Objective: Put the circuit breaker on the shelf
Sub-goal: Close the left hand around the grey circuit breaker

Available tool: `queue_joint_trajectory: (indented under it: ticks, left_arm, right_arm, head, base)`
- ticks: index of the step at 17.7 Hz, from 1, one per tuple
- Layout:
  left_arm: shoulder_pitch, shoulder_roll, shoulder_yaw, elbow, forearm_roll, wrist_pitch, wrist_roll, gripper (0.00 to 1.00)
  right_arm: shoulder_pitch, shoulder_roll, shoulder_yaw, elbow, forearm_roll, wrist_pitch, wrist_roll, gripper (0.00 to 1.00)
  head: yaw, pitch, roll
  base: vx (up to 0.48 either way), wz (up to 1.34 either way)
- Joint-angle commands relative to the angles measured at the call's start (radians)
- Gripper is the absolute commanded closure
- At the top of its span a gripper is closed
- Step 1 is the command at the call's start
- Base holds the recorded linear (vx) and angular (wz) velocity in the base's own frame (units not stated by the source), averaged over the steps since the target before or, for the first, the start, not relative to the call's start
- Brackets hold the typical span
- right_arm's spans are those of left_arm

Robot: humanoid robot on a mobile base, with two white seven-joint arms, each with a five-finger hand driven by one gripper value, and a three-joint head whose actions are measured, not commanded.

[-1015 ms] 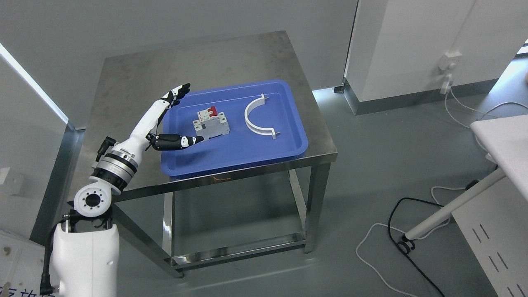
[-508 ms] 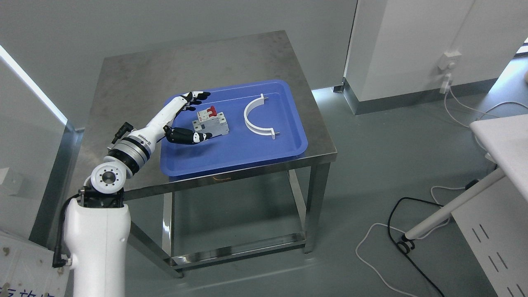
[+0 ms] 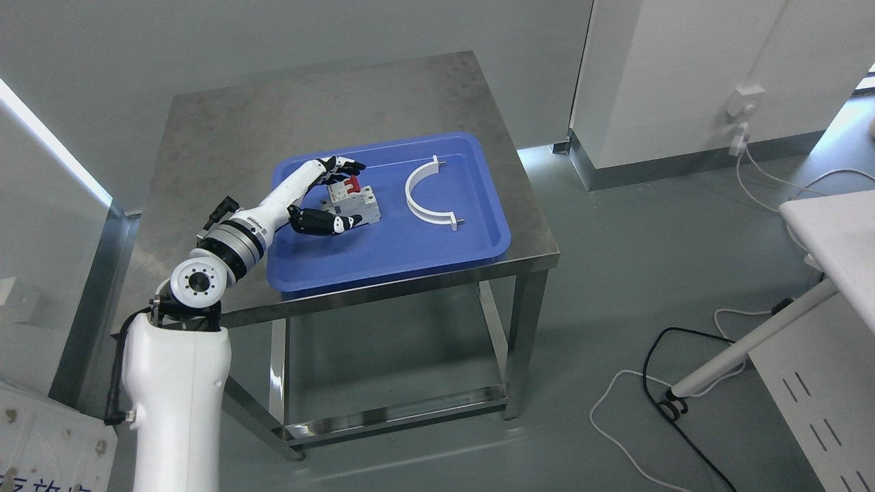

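my left hand (image 3: pixel 321 195) brackets the circuit breaker (image 3: pixel 355 201) in the blue tray (image 3: pixel 410 253), fingers spread, not gripping.

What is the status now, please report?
Left hand open, fingers either side of circuit breaker, not closed. Breaker lying in blue tray. White curved part beside it, clear of the hand.
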Motion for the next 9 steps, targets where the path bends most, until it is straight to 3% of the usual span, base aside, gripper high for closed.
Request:
queue_joint_trajectory:
  ticks: [1,6,9]
  left_arm:
    - [-0.015,-0.025,-0.012,0.071,-0.033,-0.004,-0.001,0.42]
    - [-0.018,-0.024,-0.001,0.091,-0.033,-0.019,-0.001,0.53]
    - [-0.023,-0.030,0.019,0.103,-0.033,-0.097,0.003,0.58]
  right_arm:
    - [0.000,-0.017,0.000,-0.002,0.000,-0.001,-0.006,0.00]
    - [0.000,-0.017,0.000,0.000,0.000,-0.001,-0.006,0.00]
    - [0.000,-0.017,0.000,0.000,0.000,-0.001,-0.006,0.00]
  head:
    - [0.0000,0.000,0.000]
    - [0.0000,0.000,0.000]
    - [0.0000,0.000,0.000]
  base:
    - [0.001,-0.02]
    - [-0.002,0.01]
    - [0.008,-0.04]
